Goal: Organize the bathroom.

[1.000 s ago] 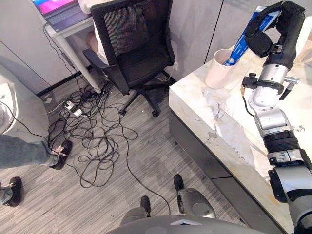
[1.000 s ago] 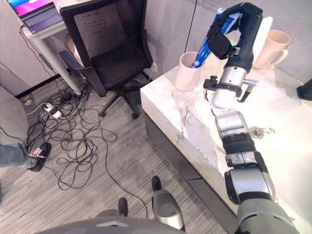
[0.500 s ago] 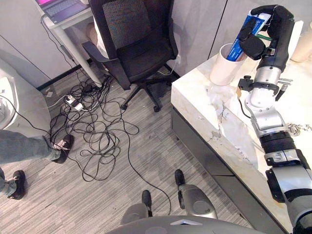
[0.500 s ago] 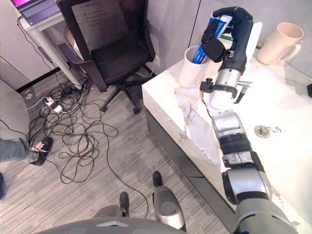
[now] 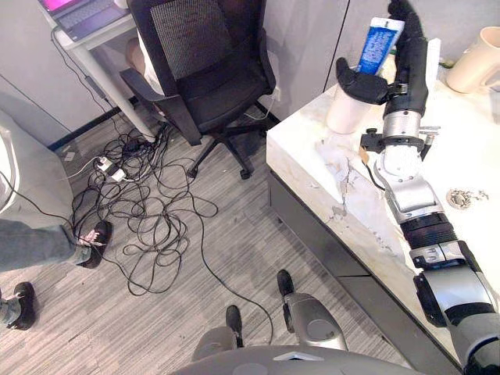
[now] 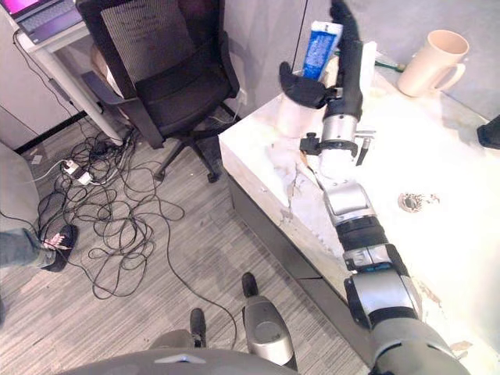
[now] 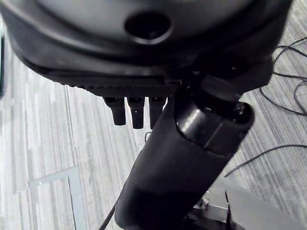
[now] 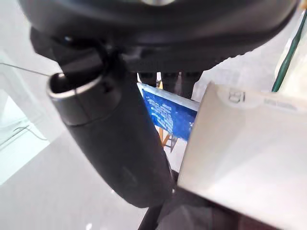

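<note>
One marble-topped counter (image 5: 367, 226) nearest, with a small metal chain (image 6: 413, 201) lying on its top beside the right arm. Further along, right hand (image 5: 406, 58) raised upright over the counter's far corner, fingers straight and pointing up, thumb splayed out wide to the left. Just past the palm, blue toothpaste tube (image 6: 321, 48) standing upright in the white cup (image 6: 295, 116), tube top rising well above the rim, close between thumb and fingers; contact with the hand impossible to tell, no pinch on it. Same blue tube (image 8: 169, 114) seen past the thumb from the right wrist. Off to the right at the back, beige mug (image 6: 433, 61) on the counter, handle turned right. Left hand (image 7: 136, 110) over grey plank floor, short fingers hanging relaxed, holding nothing. Beyond the counter's corner, black office chair (image 5: 199, 66); tangled black cables (image 5: 148, 211) on the floor, laptop (image 5: 78, 14) on a desk far left.
</note>
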You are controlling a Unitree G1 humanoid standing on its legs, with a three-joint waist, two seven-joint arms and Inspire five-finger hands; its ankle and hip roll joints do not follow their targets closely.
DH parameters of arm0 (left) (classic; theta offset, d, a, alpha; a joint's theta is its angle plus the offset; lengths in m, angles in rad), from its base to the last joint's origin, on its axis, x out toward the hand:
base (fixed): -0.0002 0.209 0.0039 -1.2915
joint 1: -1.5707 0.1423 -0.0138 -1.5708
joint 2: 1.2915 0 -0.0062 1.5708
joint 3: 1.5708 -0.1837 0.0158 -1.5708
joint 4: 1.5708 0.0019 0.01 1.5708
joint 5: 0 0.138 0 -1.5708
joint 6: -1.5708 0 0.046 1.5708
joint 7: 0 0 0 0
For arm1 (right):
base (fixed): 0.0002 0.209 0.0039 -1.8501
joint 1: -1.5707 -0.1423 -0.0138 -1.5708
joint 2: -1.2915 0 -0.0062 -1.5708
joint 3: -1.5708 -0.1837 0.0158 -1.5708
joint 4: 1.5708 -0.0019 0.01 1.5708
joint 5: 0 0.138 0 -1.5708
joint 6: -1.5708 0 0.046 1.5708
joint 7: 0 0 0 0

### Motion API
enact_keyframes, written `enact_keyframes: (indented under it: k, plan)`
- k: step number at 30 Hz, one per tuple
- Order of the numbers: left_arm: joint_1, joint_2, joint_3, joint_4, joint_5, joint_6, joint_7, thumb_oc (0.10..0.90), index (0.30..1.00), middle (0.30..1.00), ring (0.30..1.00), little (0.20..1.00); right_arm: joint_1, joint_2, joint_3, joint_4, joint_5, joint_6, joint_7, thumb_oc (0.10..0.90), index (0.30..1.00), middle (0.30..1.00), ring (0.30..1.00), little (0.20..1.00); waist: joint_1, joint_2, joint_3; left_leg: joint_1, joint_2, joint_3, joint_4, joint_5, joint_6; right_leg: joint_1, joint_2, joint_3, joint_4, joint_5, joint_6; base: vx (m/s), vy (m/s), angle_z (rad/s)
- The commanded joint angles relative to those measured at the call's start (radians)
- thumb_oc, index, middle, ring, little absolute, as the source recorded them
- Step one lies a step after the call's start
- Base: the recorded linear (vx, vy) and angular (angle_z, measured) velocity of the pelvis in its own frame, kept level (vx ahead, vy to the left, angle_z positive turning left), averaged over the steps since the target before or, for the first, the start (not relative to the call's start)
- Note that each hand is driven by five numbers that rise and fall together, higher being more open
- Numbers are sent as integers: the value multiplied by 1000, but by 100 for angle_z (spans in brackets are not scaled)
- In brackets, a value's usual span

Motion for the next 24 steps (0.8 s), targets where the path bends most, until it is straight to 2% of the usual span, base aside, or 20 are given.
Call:
enact_keyframes:
  k: [1, 10, 16, 24]
  plan:
    - [-58, -5, 16, -55, 10, -3, -55, 800, 900, 900, 900, 900, -69, 28, -25, -125, -14, -50, 23, 800, 900, 900, 900, 900, -7, -63, -71, 22, 25, 67, 161, -78, 34, 11, -19, 171, 59, -88, 89, -21, 14, -8]
    - [-57, -16, 29, -35, 26, -28, -63, 800, 900, 900, 900, 900, -12, 24, -27, -194, -95, -35, 32, 800, 900, 900, 900, 900, -33, -83, -87, 35, 13, 80, 156, -100, 47, 23, -12, 202, 59, -84, 98, -12, 19, -18]
    - [-44, -24, 50, -14, 58, -40, -57, 800, 900, 900, 900, 900, 20, -15, -60, -204, -211, -21, -40, 800, 900, 900, 900, 900, -48, -100, -125, 50, 4, 90, 153, -123, 58, 52, -4, 237, 43, -79, 103, 5, -13, -16]
    - [-35, -6, 70, 4, 70, -51, -75, 800, 900, 900, 900, 900, 4, -59, -92, -168, -209, -25, -73, 800, 900, 900, 900, 900, -47, -100, -142, 57, -2, 100, 147, -140, 67, 70, -9, 252, 21, -72, 105, -3, -14, -10]
